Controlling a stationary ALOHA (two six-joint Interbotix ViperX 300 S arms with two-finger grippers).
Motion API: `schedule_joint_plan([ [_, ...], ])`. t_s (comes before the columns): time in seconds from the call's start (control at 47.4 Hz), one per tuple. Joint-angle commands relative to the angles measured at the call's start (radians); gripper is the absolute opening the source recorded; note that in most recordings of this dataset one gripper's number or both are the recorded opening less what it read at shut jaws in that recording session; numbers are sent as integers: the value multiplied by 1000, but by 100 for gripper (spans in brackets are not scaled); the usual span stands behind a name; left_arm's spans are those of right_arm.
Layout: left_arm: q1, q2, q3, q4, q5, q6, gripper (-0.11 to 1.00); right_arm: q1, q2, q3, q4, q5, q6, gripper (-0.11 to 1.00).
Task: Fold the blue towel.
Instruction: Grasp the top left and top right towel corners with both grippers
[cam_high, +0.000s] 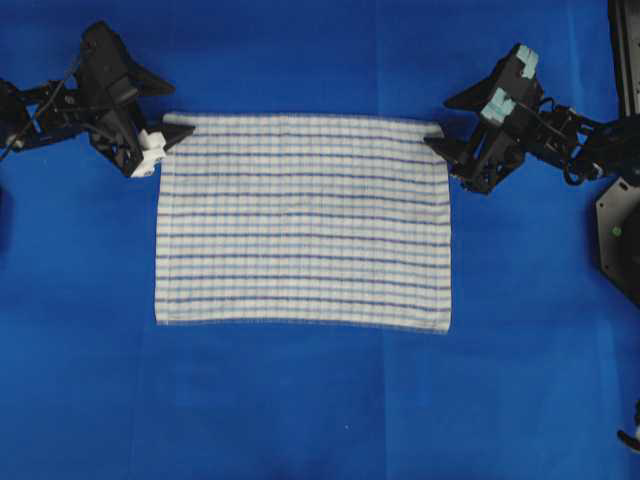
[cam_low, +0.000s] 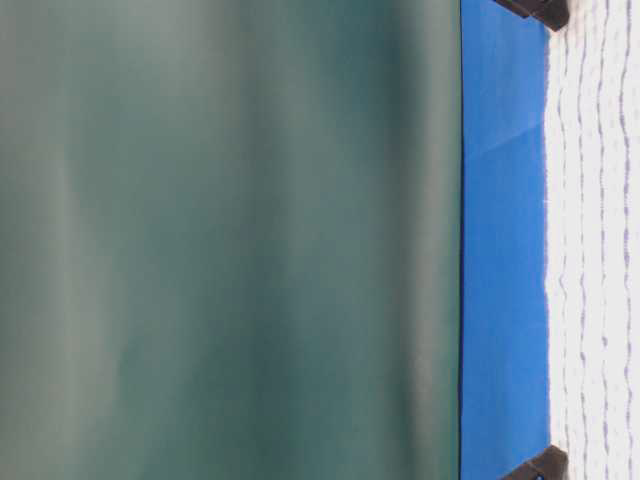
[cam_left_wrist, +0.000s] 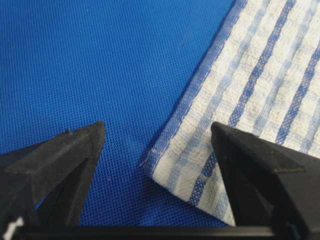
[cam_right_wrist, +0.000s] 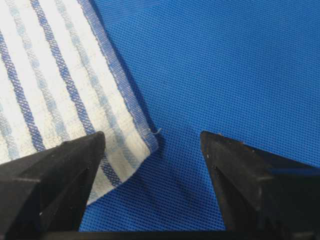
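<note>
Left hand (cam_high: 180, 132) low at far left, fingers spread wide, tips pointing inward to the right. Right hand (cam_high: 433, 137) low at far right, fingers likewise spread, tips pointing left. Both arms reach in from the outer sides, wrists angled down.

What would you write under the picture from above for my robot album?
Two robot arms with open jaws reach for the far corners of the blue-striped white towel, lying flat.

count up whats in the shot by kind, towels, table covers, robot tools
towels: 1, the blue-striped white towel, lying flat
table covers: 1, the blue table covering
robot tools: 2, the left tool and the right tool, each open at a far corner of the towel
total: 4
</note>
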Motion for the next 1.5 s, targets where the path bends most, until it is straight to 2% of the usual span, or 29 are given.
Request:
schedule_joint_plan([
  [0.0,5,-2,-6,-3,-6,-5,76,9,-5,-11,2,-6,2,70],
  [0.063,5,2,-3,-3,-5,-8,64,17,-5,-12,0,-3,2,62],
  [0.211,2,8,-2,-2,-3,-8,25,31,-5,-9,0,-2,2,27],
  [0.316,-5,8,-2,2,-3,-6,4,32,-5,-9,0,-3,2,5],
  [0.422,-6,8,0,2,-3,-6,3,34,-5,-12,2,-5,2,-3],
  [0.717,-6,-26,0,0,11,12,3,32,-25,-11,3,-2,2,-3],
  [1.096,-6,-202,-6,3,144,17,3,34,-190,0,3,83,-6,-3],
  [1.476,-38,-221,-8,3,166,3,3,34,-202,5,3,101,2,-3],
])
